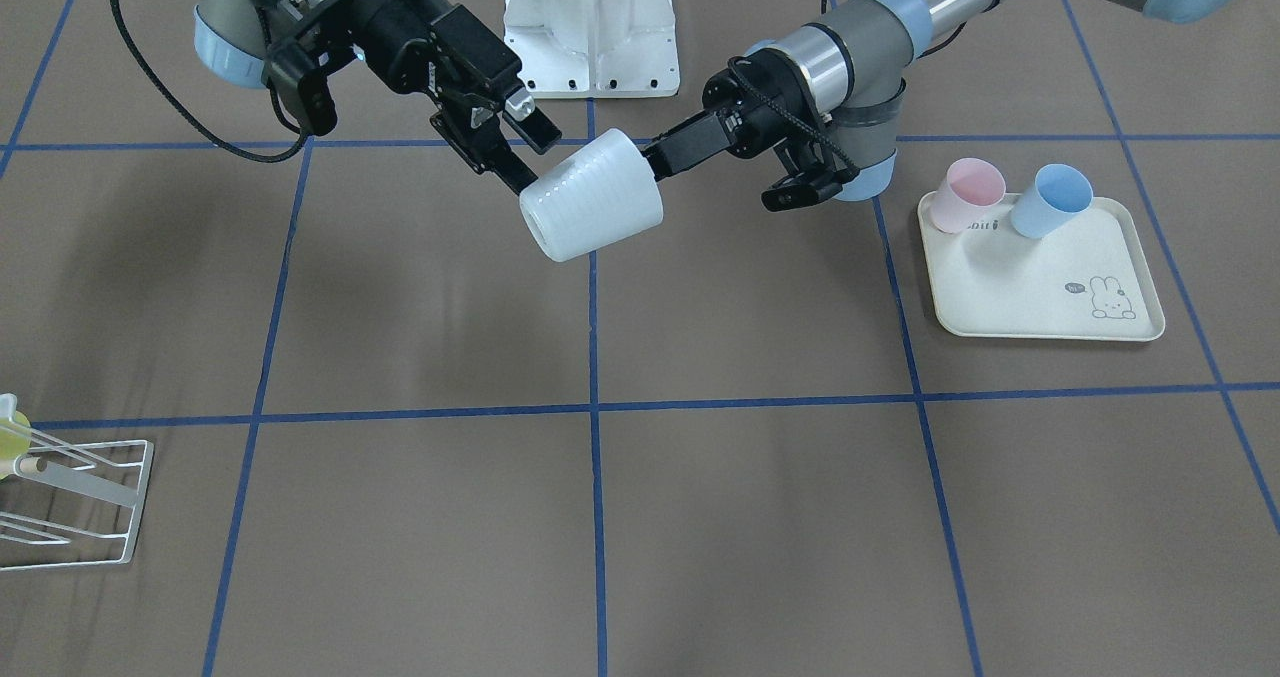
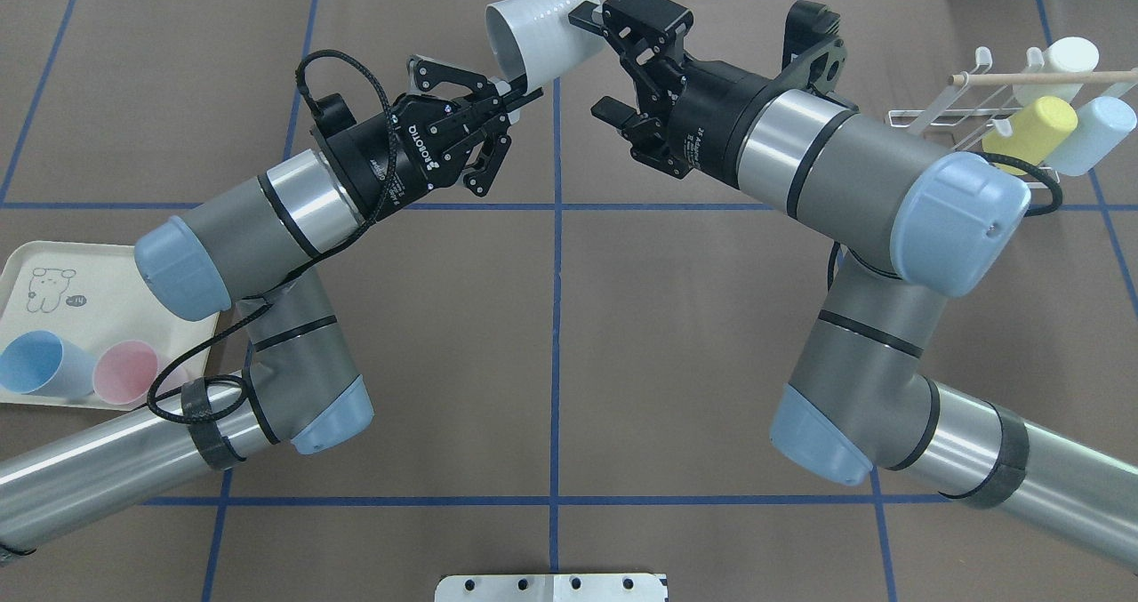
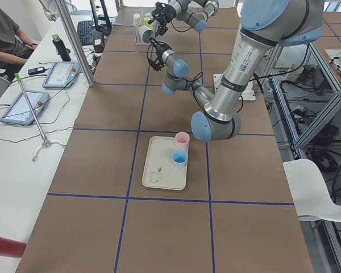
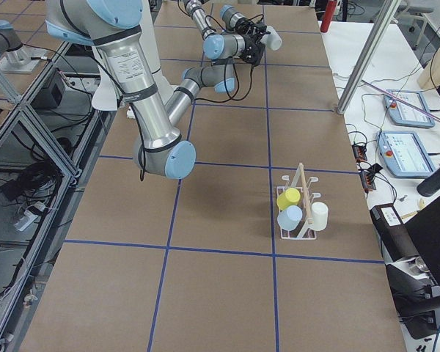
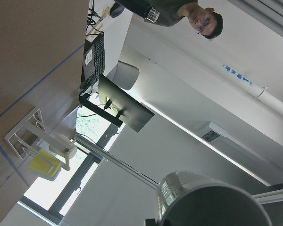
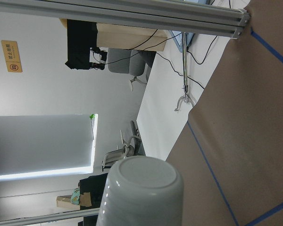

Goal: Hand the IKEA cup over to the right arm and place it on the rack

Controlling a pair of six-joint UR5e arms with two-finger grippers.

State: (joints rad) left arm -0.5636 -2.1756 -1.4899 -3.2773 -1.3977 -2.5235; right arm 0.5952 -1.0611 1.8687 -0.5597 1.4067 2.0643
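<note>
So, cup (image 2: 542,37): airborne mid-table, between the 2 grippers.
Left gripper (image 2: 520,93): pinching the cup's rim.
Right gripper (image 2: 596,61): spread, 1 finger just beside the base; nothing grasped.
Rack (image 1: 90,487): well apart, 3 other cups on it.
Progress: I judge the handover underway; right grasp, left release and racking remain.

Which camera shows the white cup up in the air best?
The front-facing view: the white cup shows whole, big and sharp there. The overhead view shows it too, but near the top edge. Both side views show it tiny and far off. Each wrist view shows only one end of it.
</note>
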